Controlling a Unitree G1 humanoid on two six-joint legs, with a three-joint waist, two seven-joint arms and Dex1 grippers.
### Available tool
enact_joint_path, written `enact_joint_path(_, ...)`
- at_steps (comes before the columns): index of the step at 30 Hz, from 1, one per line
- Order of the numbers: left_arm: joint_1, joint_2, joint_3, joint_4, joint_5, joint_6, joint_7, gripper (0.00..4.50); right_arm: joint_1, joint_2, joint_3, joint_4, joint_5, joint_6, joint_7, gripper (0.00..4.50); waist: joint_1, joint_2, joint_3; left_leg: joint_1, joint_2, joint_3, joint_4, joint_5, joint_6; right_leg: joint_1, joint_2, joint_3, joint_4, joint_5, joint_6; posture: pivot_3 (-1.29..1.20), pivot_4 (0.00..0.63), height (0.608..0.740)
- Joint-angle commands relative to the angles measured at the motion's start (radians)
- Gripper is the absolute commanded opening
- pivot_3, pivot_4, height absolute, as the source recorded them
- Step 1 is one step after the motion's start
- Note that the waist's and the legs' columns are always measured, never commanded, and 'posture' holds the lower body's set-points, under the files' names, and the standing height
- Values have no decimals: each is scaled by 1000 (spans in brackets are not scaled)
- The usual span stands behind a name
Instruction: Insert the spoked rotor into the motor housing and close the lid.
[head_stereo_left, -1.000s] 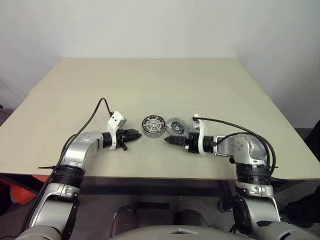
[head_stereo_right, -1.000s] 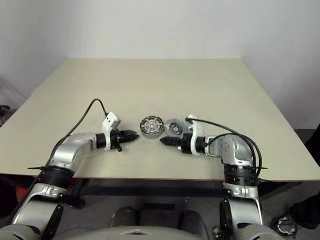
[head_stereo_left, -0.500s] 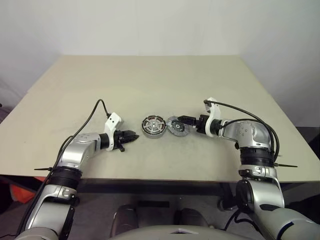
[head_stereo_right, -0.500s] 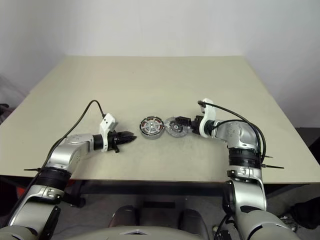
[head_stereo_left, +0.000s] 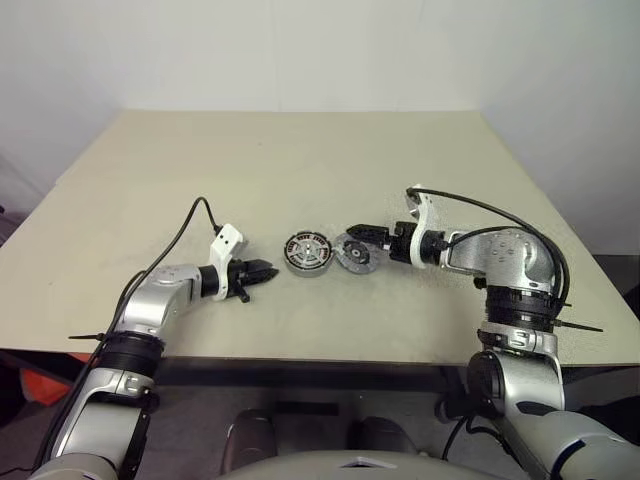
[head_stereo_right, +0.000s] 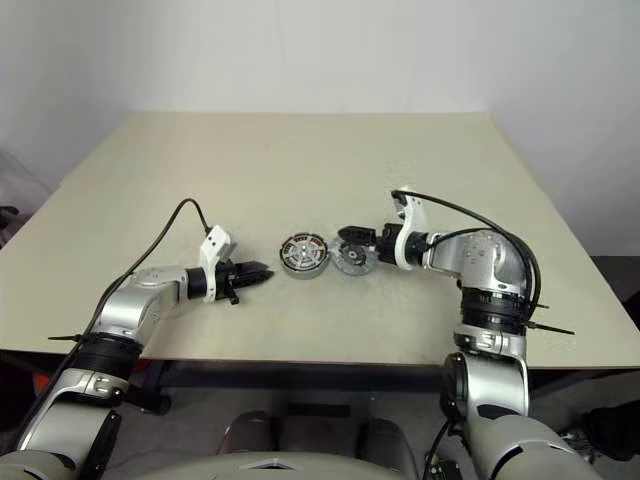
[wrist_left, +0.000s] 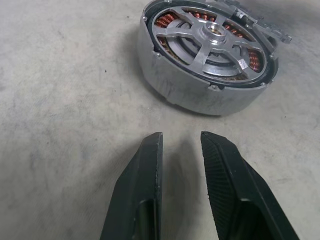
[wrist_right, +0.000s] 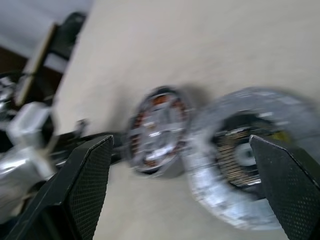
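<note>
- Motor housing lies flat on the tan table, near the middle and toward the near edge. Copper windings visible around its ring.
- The spoked rotor is already seated inside the housing: spokes and central hub sit over the windings in my left wrist view.
- Lid, the notched grey disc with a dark centre, lies just right of the housing, its edge touching or nearly touching it; I cannot tell which. It is not on the housing.
- My left gripper is low over the table just left of the housing, pointing at it. Fingers stand a narrow gap apart and hold nothing; not in contact with the housing.
- My right gripper hovers above the lid's far-right side, pointing left. Fingers are spread wide and empty, with lid and housing visible between them.
</note>
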Motion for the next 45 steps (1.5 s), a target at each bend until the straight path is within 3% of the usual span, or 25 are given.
enact_joint_path(1,-17,-3,9,-26,-1,-18,2,1295,48,39,-2,-107,55,64,-29,4463,1,0,0,0,0,0,0,0,0,0,0,0,0,0,0,0,0,740)
enact_joint_path(7,-19,-5,9,-27,0,-18,0,1295,144,34,41,-121,18,51,-53,4463,3,0,0,-1,0,0,0,0,0,0,-1,0,-1,0,0,0,0,740)
enact_joint_path(18,-14,8,14,-27,3,-19,-1,1295,177,39,46,-111,17,20,-50,4463,2,0,0,0,0,0,-1,1,-1,0,-1,0,-1,0,1,0,0,740)
enact_joint_path(27,-1,16,10,-36,11,-22,2,1295,167,51,48,-34,-6,-158,-56,4463,1,0,0,0,0,0,-1,1,-2,0,-1,1,0,0,1,0,0,740)
enact_joint_path(45,-7,11,16,-19,20,-33,9,1295,55,45,69,58,19,-331,-30,4463,-1,0,0,0,-1,0,-2,1,-2,0,-1,0,0,0,1,0,0,740)
